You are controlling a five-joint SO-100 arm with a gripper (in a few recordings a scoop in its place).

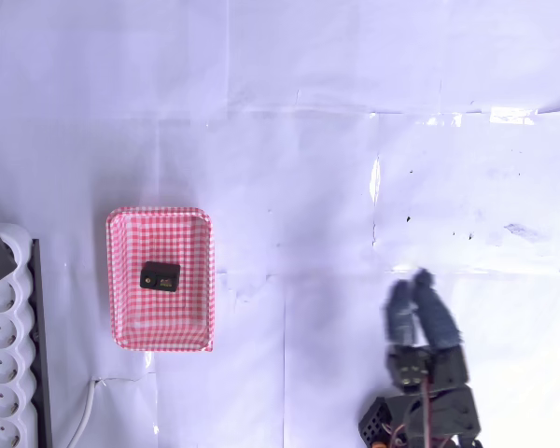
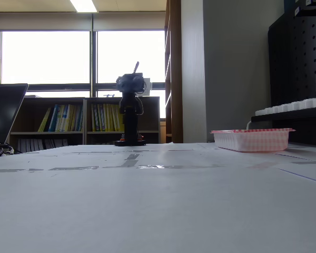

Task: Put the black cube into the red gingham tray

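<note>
In the overhead view the red gingham tray (image 1: 131,280) lies at the left of the white table. The black cube (image 1: 160,276) rests flat inside it, near the middle, with a pale mark on its top. My gripper (image 1: 413,282) is far to the right, near the bottom edge and slightly blurred. Its fingers are together with nothing between them. In the fixed view the arm is folded up at the far side of the table, with the gripper (image 2: 130,81) held high. The tray (image 2: 251,139) sits at the right, and its wall hides the cube.
A white power strip (image 1: 0,373) lies along the left edge beside the tray, with a cable near the bottom. It also shows behind the tray as the power strip (image 2: 289,108) in the fixed view. A laptop (image 2: 5,116) stands at the far left.
</note>
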